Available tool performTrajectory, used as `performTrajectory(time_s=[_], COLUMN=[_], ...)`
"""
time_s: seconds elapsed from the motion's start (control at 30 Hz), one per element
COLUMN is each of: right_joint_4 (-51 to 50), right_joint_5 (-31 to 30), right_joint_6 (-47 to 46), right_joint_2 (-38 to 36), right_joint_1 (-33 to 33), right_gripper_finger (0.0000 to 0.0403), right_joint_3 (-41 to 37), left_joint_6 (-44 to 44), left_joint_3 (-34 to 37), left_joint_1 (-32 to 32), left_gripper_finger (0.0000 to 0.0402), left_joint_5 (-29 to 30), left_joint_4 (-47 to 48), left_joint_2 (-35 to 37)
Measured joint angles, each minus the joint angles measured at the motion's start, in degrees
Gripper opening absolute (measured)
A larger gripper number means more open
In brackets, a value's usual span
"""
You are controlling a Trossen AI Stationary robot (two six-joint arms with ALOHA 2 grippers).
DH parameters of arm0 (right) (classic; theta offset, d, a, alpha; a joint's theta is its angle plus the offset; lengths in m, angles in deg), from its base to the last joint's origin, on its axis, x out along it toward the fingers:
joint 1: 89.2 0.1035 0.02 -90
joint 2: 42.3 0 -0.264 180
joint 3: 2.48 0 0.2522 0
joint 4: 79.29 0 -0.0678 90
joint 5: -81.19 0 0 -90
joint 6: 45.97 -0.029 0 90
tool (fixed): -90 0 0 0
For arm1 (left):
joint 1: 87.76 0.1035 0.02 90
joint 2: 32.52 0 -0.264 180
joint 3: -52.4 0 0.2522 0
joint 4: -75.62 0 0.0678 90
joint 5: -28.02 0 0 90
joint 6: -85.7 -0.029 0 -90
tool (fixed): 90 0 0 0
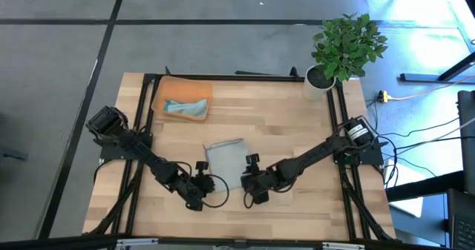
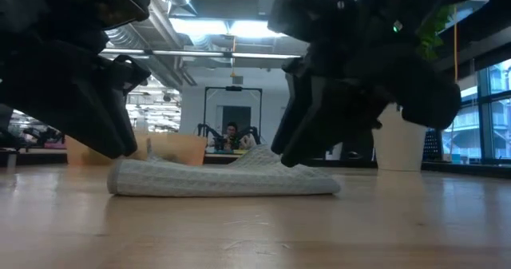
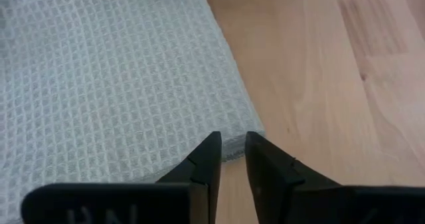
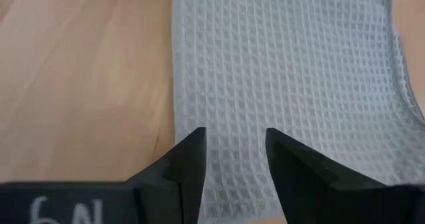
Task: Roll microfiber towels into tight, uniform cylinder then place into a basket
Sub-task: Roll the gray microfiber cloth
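A pale grey-green waffle towel (image 1: pixel 225 162) lies flat on the wooden table, mid-table. My left gripper (image 1: pixel 201 168) is down at its left near corner (image 3: pixel 247 141), fingers almost together over the hem. My right gripper (image 1: pixel 251 163) is open at the towel's right side. Its two fingers (image 4: pixel 192 159) stand on either side of a strip of cloth (image 4: pixel 236 151); I cannot tell whether they touch it. The orange basket (image 1: pixel 160 100) stands at the far left with the teal-blue towel (image 1: pixel 185 107) lying in it. My left gripper is over the grey-green towel's corner hem (image 3: pixel 234 151) with nothing between its two fingers. The fingers slant down from the table's left side. The towel lies on the table, slack; one layer or several, I cannot tell.
A white pot with a green plant (image 1: pixel 320 78) stands at the table's far right corner. Bare wood lies between the towel and the basket and along the near edge (image 1: pixel 237 224).
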Motion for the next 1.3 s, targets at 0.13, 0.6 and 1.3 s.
performTrajectory(time_s=[0.13, 0.6, 1.3], right_joint_4=[-4.4, -6.4, -7.2], right_joint_5=[0.0, 0.0, 0.0], right_joint_6=[0.1, -0.3, -0.3], right_joint_2=[0.0, 0.0, -0.1], right_joint_1=[0.5, 1.0, 1.0], right_gripper_finger=[0.0157, 0.0157, 0.0157], right_joint_3=[2.2, 3.3, 3.3], left_joint_6=[0.0, 0.0, 0.3], left_joint_3=[-0.1, -6.7, -2.5], left_joint_1=[-0.1, 0.5, 0.3], left_gripper_finger=[0.0057, 0.0093, 0.0110], left_joint_5=[-0.1, 0.7, 0.1], left_joint_4=[0.1, 0.0, 0.0], left_joint_2=[0.0, 0.0, 0.0])
